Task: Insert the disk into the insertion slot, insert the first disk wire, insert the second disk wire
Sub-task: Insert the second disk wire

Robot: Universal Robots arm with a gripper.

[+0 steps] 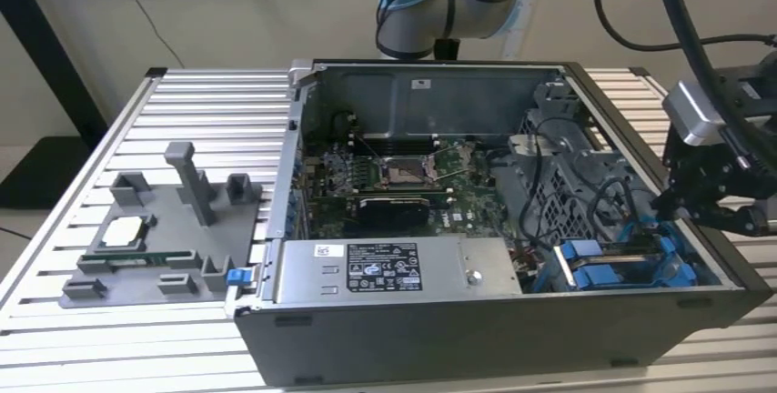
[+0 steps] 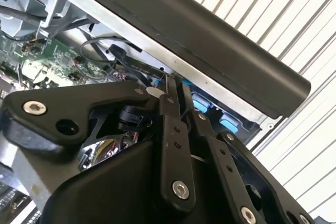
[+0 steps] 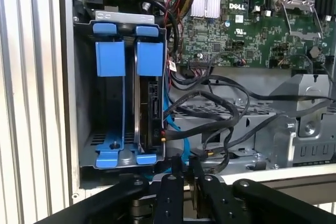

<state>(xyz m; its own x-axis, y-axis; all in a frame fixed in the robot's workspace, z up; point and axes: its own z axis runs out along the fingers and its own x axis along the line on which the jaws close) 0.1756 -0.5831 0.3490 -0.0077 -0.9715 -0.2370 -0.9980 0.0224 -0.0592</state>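
Note:
The disk [image 3: 153, 109] stands on edge in the insertion slot [image 3: 85, 98], seated between bright blue rails beside a second blue carrier [image 3: 110, 59]. In the exterior view the slot [image 1: 617, 270] is at the open case's near corner on the exterior view's right. My gripper [image 1: 671, 206] hangs just above that corner, at the case rim. Its black fingers [image 3: 173, 179] are pressed close together in both wrist views, gripper [image 2: 176, 86]. A thin blue wire [image 3: 169, 120] runs from the disk's side down to my fingertips. I cannot tell if it is pinched. Black wires [image 3: 210, 103] loop nearby.
The motherboard [image 1: 388, 179] fills the case's middle and the grey labelled power-supply box [image 1: 388, 268] lies along the near side. A perforated metal cage [image 3: 231, 109] sits beside the bay. The black case wall [image 2: 210, 40] runs close by. A grey fixture [image 1: 158, 247] stands on the slatted table [image 1: 182, 102].

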